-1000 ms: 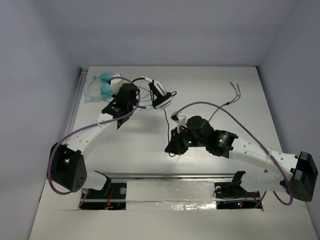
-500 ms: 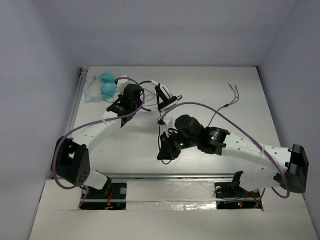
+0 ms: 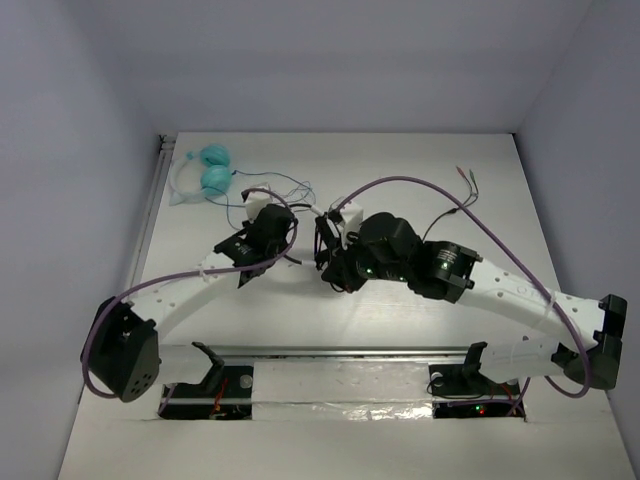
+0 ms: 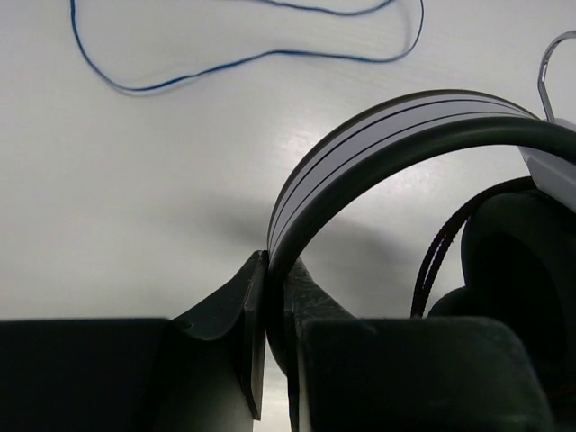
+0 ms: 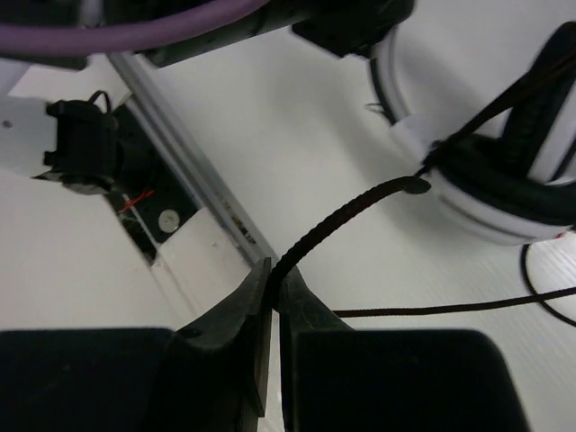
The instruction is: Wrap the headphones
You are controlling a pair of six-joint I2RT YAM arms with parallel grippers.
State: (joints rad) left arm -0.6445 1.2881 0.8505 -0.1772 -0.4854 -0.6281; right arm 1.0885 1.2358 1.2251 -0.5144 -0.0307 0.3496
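The headphones (image 4: 378, 135) have a white band with black stripes and dark ear cups (image 4: 526, 261). My left gripper (image 4: 274, 270) is shut on the band, seen close up in the left wrist view. In the top view the headphones (image 3: 318, 228) sit between the two grippers, mostly hidden by them. My right gripper (image 5: 274, 270) is shut on the thin black cable (image 5: 346, 216), which runs up to an ear cup (image 5: 504, 180). In the top view the left gripper (image 3: 288, 225) and right gripper (image 3: 326, 255) are close together at the table's middle.
Teal-cupped headphones (image 3: 208, 170) lie at the back left, their blue cable (image 4: 225, 65) looping toward the left gripper. Loose thin wires (image 3: 468, 180) lie at the back right. A metal rail (image 3: 340, 352) runs along the near edge.
The left gripper has carried the headphones nearer and to the right. The right gripper has moved back with the cable, up beside the headphones.
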